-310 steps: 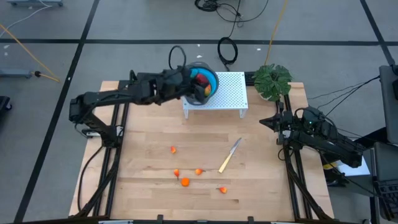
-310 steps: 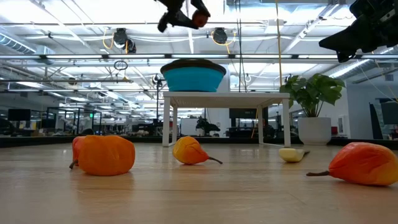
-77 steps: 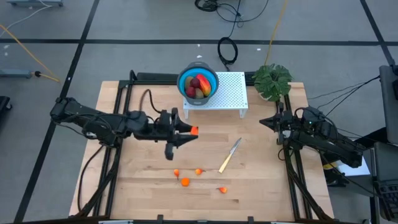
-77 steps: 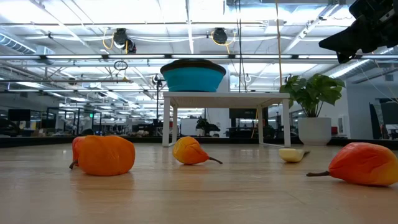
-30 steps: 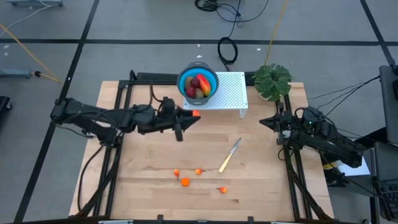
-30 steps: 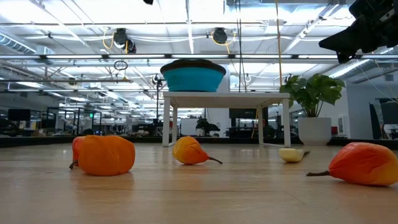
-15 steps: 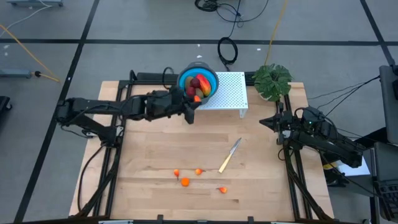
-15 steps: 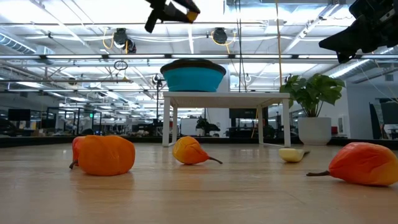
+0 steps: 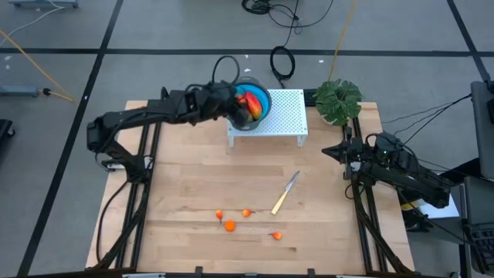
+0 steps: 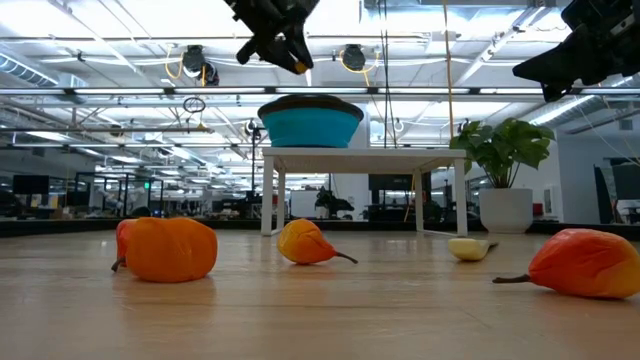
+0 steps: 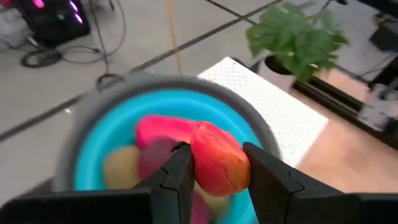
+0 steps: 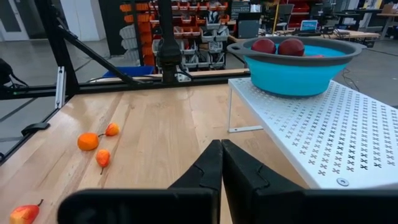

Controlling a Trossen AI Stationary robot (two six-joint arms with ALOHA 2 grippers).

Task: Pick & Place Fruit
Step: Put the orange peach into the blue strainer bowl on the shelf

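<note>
Left end effector [image 11: 214, 171], pinching small orange-red fruit [image 11: 219, 163], has moved from mid-desk up over blue plastic bowl [image 9: 261, 94]; release likely next. Four small orange fruits [image 9: 229, 225] remain on wooden desk [image 9: 193, 170]. Right end effector [image 12: 221, 163] pressed together, parked at desk's right edge.

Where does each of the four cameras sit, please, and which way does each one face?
High view: above the table, looking straight down; both arms show, the left gripper over the blue bowl.
Low view: at table-top height, looking level across the table at orange fruit; the left gripper hangs from above.
Left wrist view: on the left arm, looking past its fingers, shut on an orange fruit piece above the bowl.
Right wrist view: on the right arm, past the shut right gripper, towards the white stand.
Shared: all four show the blue bowl.
</note>
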